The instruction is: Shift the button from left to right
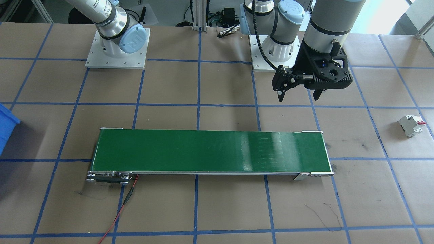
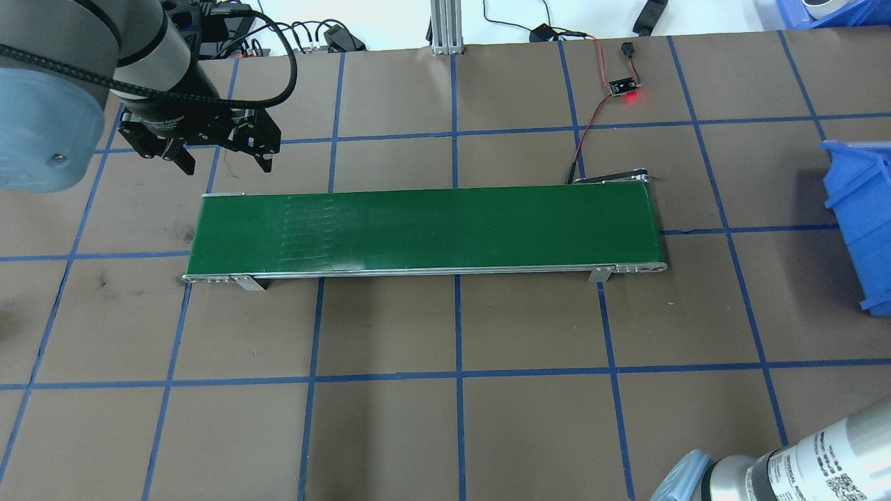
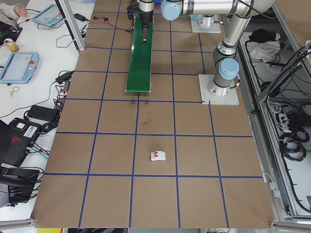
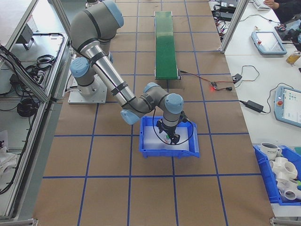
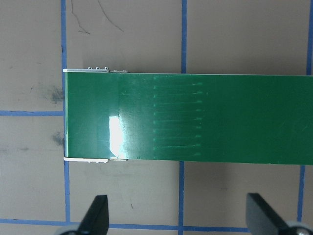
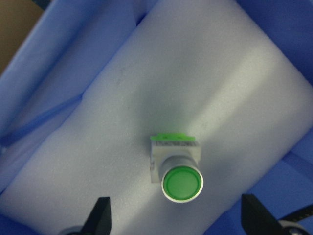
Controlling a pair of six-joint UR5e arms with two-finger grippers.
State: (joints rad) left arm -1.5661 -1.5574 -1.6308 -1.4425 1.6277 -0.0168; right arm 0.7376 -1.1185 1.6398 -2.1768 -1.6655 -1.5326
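Bench [image 2: 445,417] carries green conveyor [image 2: 424,229]. Blue bin [image 4: 169,139] sits at the robot's right end, white foam [image 6: 146,122] inside. Left end effector [image 2: 205,149] hangs spread apart by the conveyor's left end. Right end effector [image 6: 176,215] spread apart over the bin. Button [image 6: 177,169] lies on the foam, ungripped. Circuit breaker [image 1: 412,125] on bench.
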